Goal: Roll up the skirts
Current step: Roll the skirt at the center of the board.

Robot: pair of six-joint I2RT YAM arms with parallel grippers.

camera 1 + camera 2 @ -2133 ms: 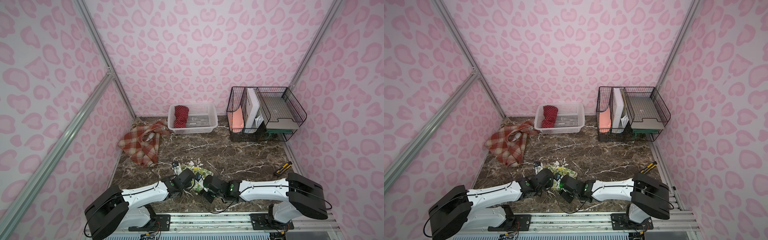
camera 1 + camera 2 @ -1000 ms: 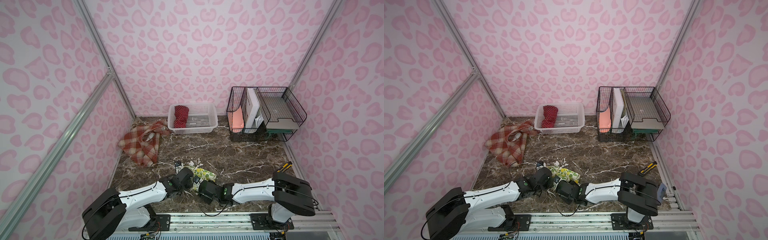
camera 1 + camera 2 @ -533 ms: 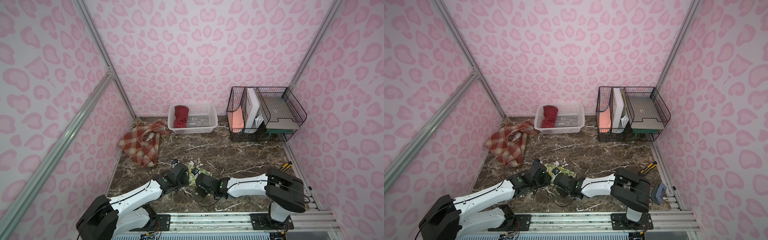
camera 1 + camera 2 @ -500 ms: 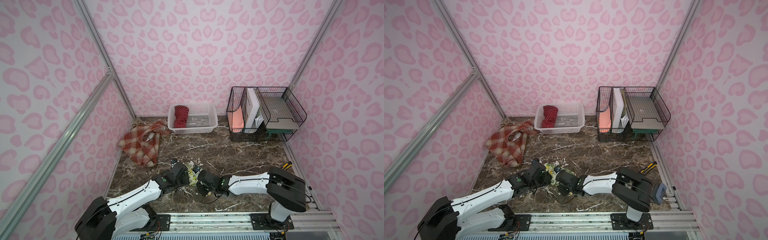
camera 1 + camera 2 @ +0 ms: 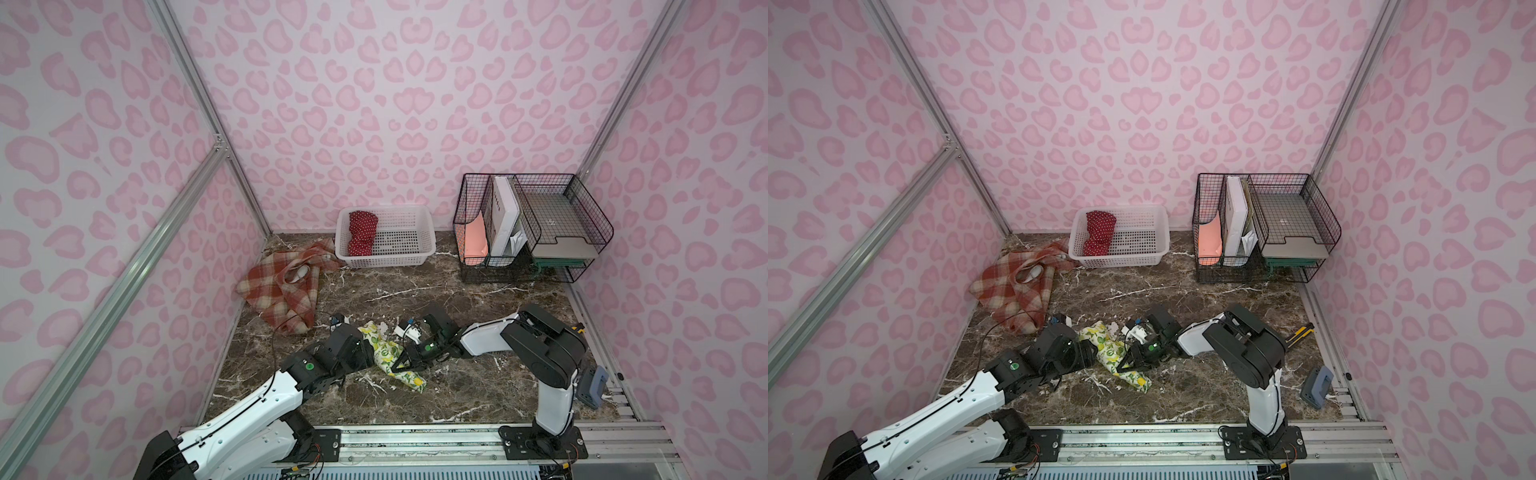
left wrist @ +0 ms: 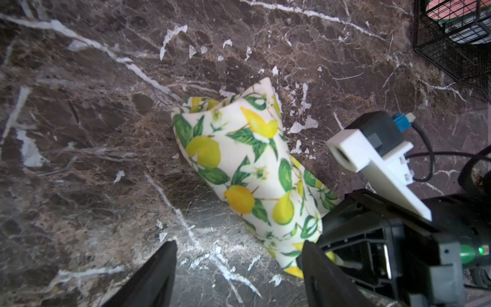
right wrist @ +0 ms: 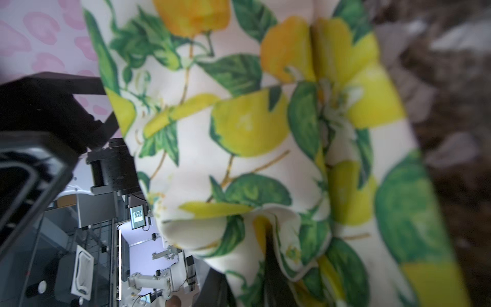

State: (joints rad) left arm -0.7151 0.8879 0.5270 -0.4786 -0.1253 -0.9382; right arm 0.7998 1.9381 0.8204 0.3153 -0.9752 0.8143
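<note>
Handover at the near edge of the dark brown marble tabletop (image 5: 415, 291). My left gripper (image 6: 239, 245) has just let go: its black jaws now stand apart over bare stone, with nothing between them. A second ago the grip was the other way round. My right gripper (image 5: 401, 360) has closed and is pinching a fold of the white-and-yellow lemon-and-leaf print skirt (image 5: 388, 353).

The skirt lies between the two arms as a loose, slanting tube. Its far end flares open in the left wrist view (image 6: 247, 164). I judge the roll slack and liable to unwind if it is dragged by one fold, so it wants tightening or a second hold before it travels.

Behind it, the red skirt with small white polka dots (image 5: 361, 232) sits bundled in the left end of the white plastic lattice basket (image 5: 399, 259). The rust-red and cream plaid skirt (image 5: 282, 291) lies crumpled and unrolled just beside the basket. By my reckoning one is done, one is under way and one is untouched.
</note>
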